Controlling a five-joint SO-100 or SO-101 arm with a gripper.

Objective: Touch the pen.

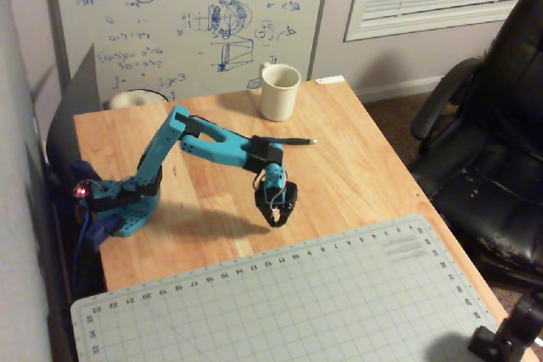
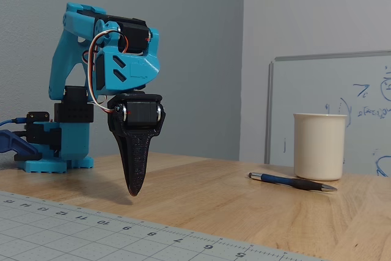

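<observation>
The pen (image 1: 297,140) lies flat on the wooden table (image 1: 373,175), in front of the mug, with its silvery tip pointing right; its left end is hidden behind my forearm in the overhead view. In the fixed view the pen (image 2: 292,182) shows a blue body and a black front part. My gripper (image 1: 276,219) points down, well short of the pen, close to the mat's edge. In the fixed view the gripper (image 2: 133,192) has its black fingers together in a point, empty, just above the wood.
A cream mug (image 1: 278,91) stands behind the pen, also in the fixed view (image 2: 319,146). A grey cutting mat (image 1: 280,294) covers the table's near part. A whiteboard (image 1: 187,14) leans at the back. A black office chair (image 1: 492,150) stands to the right.
</observation>
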